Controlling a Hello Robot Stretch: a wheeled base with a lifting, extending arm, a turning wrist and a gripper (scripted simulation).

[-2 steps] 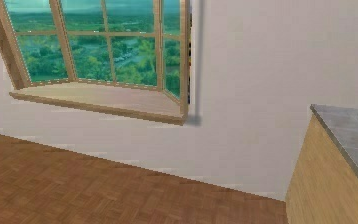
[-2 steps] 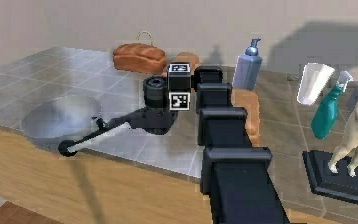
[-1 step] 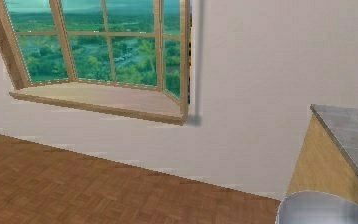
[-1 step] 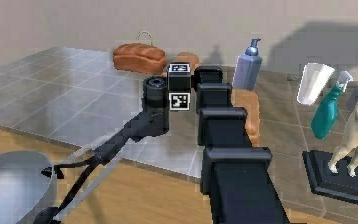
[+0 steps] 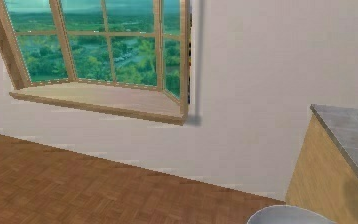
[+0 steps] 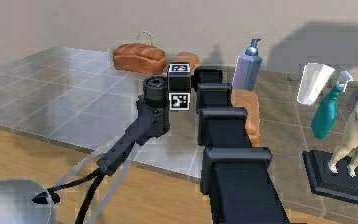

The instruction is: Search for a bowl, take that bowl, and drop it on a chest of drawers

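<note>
The arm (image 6: 232, 150) reaches over the grey worktop (image 6: 47, 90), among loaves (image 6: 137, 57), a bottle (image 6: 248, 65), a white cup (image 6: 312, 82), a teal sprayer (image 6: 329, 110) and a statue (image 6: 349, 140). Its fingers (image 6: 122, 148) slant down past the worktop's near edge toward a round grey thing (image 6: 12, 200), perhaps the bowl, in the arm side view's bottom left corner; whether they grasp anything cannot be told. The forward view has a like grey rim (image 5: 287, 214) low beside the worktop's end, right of a bay window (image 5: 97, 50).
</note>
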